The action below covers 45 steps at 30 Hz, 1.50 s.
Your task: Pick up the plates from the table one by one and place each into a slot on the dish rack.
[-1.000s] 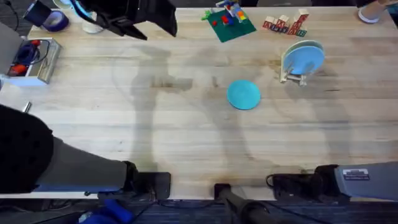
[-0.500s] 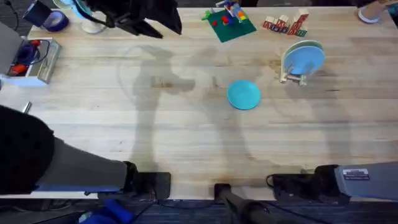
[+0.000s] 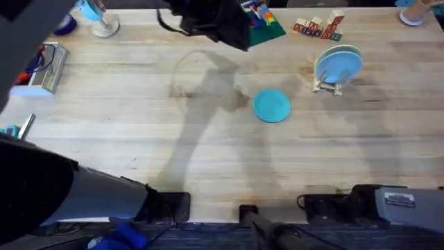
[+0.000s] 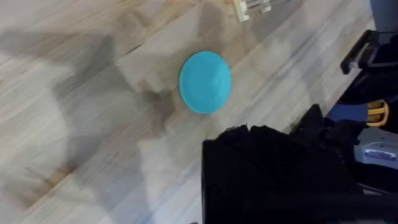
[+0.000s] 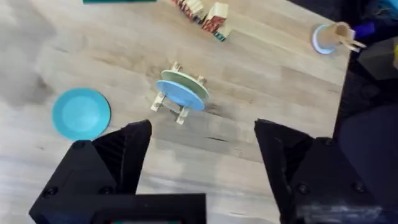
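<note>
Overhead view: the pale blue round plastic plate (image 3: 339,66) stands in the small light-wood dish rack (image 3: 326,86); the teal round plastic plate (image 3: 271,105) lies flat on the pale wooden table (image 3: 208,167), not yet placed. The right gripper (image 5: 202,158) is wide and empty; the left one I cannot tell.

Along the top of the overhead frame sit a green board (image 3: 267,31) carrying small coloured pieces, a cluster of red-and-cream wooden blocks (image 3: 319,26) to its right, and a metal box (image 3: 36,68) at the far left edge.
</note>
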Each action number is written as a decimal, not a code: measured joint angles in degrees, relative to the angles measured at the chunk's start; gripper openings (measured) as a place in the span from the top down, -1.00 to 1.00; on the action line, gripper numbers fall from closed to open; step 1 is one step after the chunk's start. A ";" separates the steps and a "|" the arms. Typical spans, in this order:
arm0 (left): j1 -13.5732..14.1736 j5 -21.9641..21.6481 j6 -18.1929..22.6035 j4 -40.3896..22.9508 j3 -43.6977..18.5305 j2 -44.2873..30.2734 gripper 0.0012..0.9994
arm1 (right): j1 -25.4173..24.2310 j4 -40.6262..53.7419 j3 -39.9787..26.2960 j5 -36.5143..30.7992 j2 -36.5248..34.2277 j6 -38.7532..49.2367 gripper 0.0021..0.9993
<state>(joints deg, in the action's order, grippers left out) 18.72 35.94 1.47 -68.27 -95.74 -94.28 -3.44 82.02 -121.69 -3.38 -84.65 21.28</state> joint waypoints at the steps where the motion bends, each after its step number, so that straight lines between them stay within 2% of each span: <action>1: 1.16 -0.05 -1.28 0.31 0.00 0.00 0.92 | -0.11 0.19 0.00 -0.02 1.05 -0.44 -0.99; 8: 8.45 0.02 -8.22 0.41 0.00 0.00 0.92 | -0.11 0.37 0.00 0.00 4.88 -1.64 -0.99; 11: 10.08 0.22 -11.32 1.16 0.00 -0.02 0.92 | -0.11 0.37 0.00 0.00 4.82 -1.79 -0.99; 15: 10.03 1.30 -15.67 3.97 0.00 -0.88 0.92 | -0.11 0.35 0.00 0.00 4.64 -1.81 -0.99; 20: 9.81 3.79 -19.04 8.05 1.35 -2.93 0.92 | -0.11 0.35 0.00 0.00 4.64 -1.81 -0.99; 23: 9.44 4.73 -20.80 11.30 5.12 -2.95 0.92 | -0.11 0.35 0.00 0.00 4.65 -1.81 -0.99; 30: 8.46 7.55 -24.54 23.19 15.38 -2.97 0.92 | -0.11 0.35 0.00 0.00 4.66 -1.84 -0.99; 40: 8.29 10.55 -26.42 34.12 24.87 -2.97 0.92 | -0.11 0.35 0.00 0.00 4.66 -1.86 -0.99; 45: 6.71 11.02 -26.60 36.50 28.08 -2.97 0.92 | -0.11 0.30 0.00 0.00 4.66 -1.86 -0.99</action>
<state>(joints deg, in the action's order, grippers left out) 25.44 46.96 -25.13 -31.77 -67.66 -97.25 -3.55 82.32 -121.69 -3.38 -79.99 19.42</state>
